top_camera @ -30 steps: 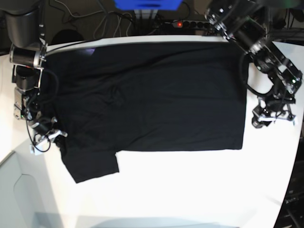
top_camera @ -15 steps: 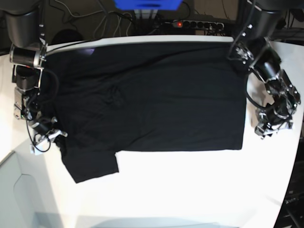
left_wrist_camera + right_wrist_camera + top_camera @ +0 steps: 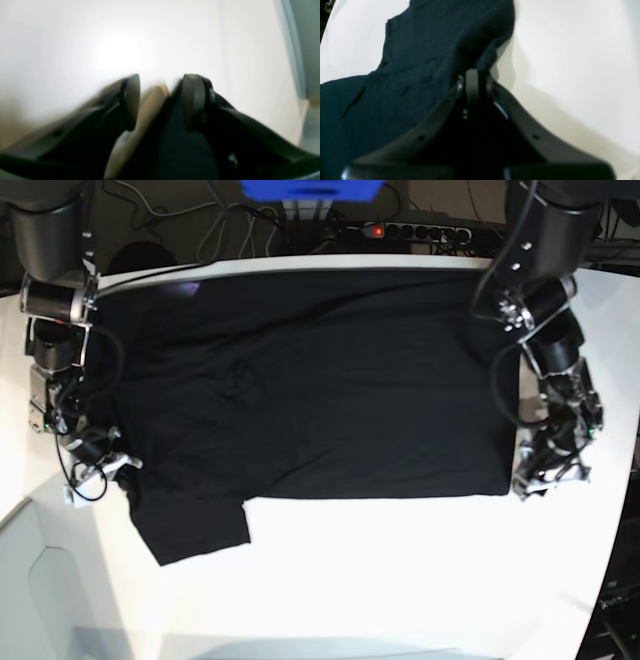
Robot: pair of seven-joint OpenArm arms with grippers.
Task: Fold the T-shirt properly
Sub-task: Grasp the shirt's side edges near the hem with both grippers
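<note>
From my station this reads as a robotics lab bench, not a home. I see a plain white table with two black robot arms mounted at its far corners. Behind the table's back edge lies a tangle of loose cables, a power strip with a lit red switch, and a blue box. The floor beyond is dark and cluttered with equipment.
</note>
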